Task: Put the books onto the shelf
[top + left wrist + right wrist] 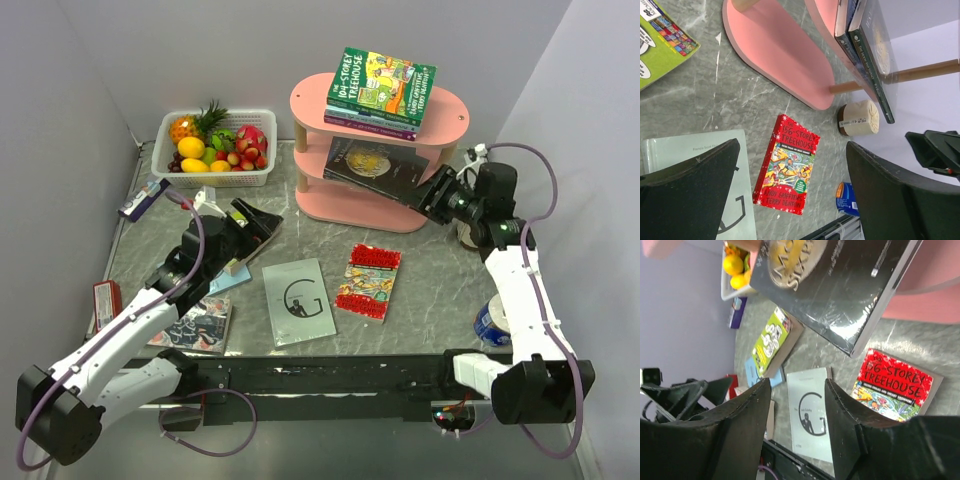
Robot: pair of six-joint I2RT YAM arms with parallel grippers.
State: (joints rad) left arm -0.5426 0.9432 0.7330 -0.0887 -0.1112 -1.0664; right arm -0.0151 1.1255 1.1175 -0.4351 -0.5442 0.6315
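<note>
The pink shelf stood at the far side of the grey marbled worktop. A stack of books with a green Treehouse cover uppermost lay flat on its top tier. A dark glossy book lay on the middle tier, its near end jutting out past the edge towards the right hand. That hand sat just beside the jutting corner with its fingers apart and nothing between them; whether a fingertip touched the cover could not be told. Other books lay flat on the worktop. A red Treehouse book lay near the middle, with a grey book marked G to its left, near it but not touching. A green-covered book lay partly over a light blue book below the left hand. A dark patterned book lay beside the left forearm. The left hand hung over the worktop left of the shelf, its fingers spread wide and empty. A white fruit basket stood at the back, left of the shelf and apart from it. A small blue-white carton and a small red box lay along the left edge, and a blue can stood beside the right arm.
</note>
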